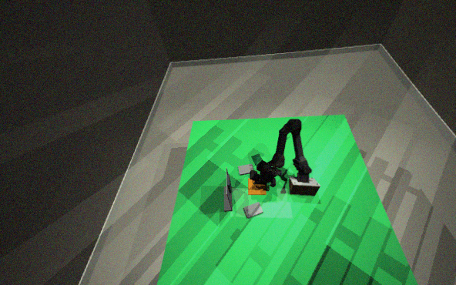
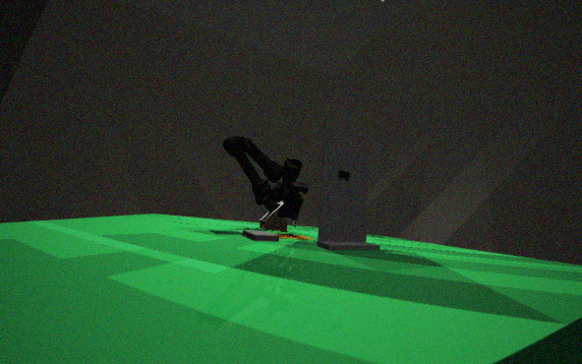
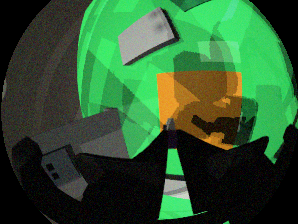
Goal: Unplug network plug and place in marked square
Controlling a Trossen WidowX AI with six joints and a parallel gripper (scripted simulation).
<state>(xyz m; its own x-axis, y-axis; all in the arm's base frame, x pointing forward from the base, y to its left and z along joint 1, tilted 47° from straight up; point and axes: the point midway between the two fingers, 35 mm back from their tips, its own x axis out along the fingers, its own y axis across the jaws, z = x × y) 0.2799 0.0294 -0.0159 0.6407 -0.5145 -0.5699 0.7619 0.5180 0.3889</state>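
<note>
The plug [image 3: 171,141] shows in the wrist view as a small grey and dark purple piece between the fingertips. My gripper [image 3: 170,133] is shut on it, clear of the panel; the plug is too small to make out in the top and exterior views. The marked orange square [image 1: 252,191] [image 2: 297,237] [image 3: 167,90] lies on the table, with the gripper's shadow on part of it. In the top view the dark hand hangs over the square. The upright grey panel [image 1: 228,194] [image 2: 342,212] [image 3: 102,125] stands apart from the hand. Its socket block [image 3: 64,162] shows two dark openings.
One flat grey slab [image 1: 246,169] lies behind the square in the top view, another slab [image 1: 253,210] in front of it. A slab [image 3: 147,37] also shows at the top of the wrist view. The arm's base block [image 1: 303,187] stands right of the square.
</note>
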